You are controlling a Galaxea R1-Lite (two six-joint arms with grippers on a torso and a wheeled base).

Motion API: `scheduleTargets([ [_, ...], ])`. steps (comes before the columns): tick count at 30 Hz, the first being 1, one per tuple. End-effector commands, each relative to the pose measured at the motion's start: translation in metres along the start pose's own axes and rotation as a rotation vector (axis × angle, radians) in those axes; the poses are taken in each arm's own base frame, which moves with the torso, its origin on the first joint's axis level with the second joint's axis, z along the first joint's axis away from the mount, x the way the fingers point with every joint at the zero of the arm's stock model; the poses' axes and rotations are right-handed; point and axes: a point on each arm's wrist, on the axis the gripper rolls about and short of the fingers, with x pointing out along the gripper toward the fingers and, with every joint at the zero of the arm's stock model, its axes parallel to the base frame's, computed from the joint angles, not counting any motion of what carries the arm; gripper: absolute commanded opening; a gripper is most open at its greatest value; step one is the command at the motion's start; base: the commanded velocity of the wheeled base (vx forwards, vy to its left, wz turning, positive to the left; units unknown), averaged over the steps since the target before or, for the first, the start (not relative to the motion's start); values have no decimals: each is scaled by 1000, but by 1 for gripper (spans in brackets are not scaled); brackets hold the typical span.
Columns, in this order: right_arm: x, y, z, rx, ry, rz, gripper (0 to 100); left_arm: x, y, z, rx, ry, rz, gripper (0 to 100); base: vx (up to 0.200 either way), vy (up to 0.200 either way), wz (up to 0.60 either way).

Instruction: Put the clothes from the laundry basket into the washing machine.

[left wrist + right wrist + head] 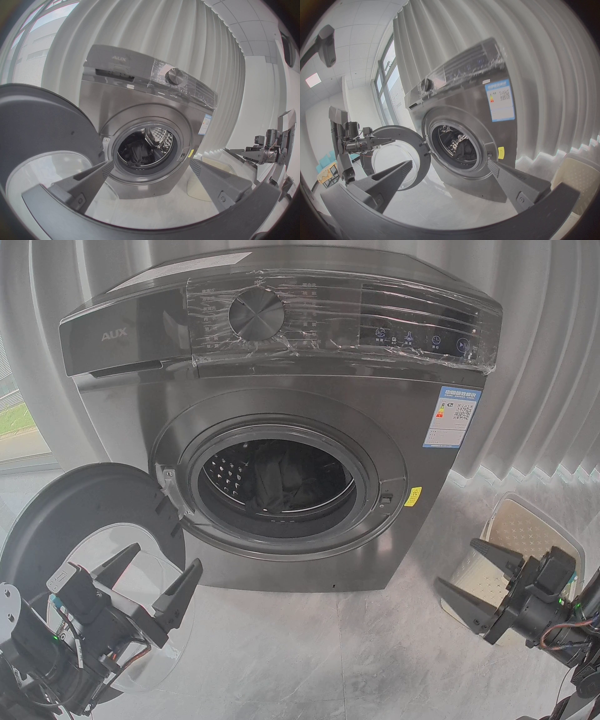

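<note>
Nearest, we note the left gripper (165, 557), fingers spread wide with nothing between them, in front of the swung-out door (81, 496). The right gripper (457, 563) is likewise spread wide and empty, just beside the basket (531, 530), which stands on the floor (350, 646) to the washer's right. Farther back stands the washer (300, 396); dark clothes (281, 474) lie inside its drum.

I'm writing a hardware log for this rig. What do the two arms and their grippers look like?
The left arm and right arm are matte black. The left gripper and right gripper each carry two dark grey wedge-shaped fingers tapering to points, with ribbed inner faces. Thin red and black cables loop at the wrists, beside small green lights.
</note>
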Motion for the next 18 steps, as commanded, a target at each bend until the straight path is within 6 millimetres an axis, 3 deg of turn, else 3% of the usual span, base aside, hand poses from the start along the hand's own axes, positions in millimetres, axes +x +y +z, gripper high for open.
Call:
scheduleTargets([
  [1,-20,-7,17,-13,-99,-49,100,-8,20,10,13,-52,98,100,-200,0,0],
  [5,-34,-12,30,-34,-188,-98,100,-13,43,16,66,-52,164,100,-200,0,0],
  [9,-43,-13,33,-34,-183,-120,100,-32,45,26,68,-85,122,100,-200,0,0],
  [18,-78,-14,24,-156,-43,-191,100,-72,49,25,115,-36,142,100,0,0,0],
])
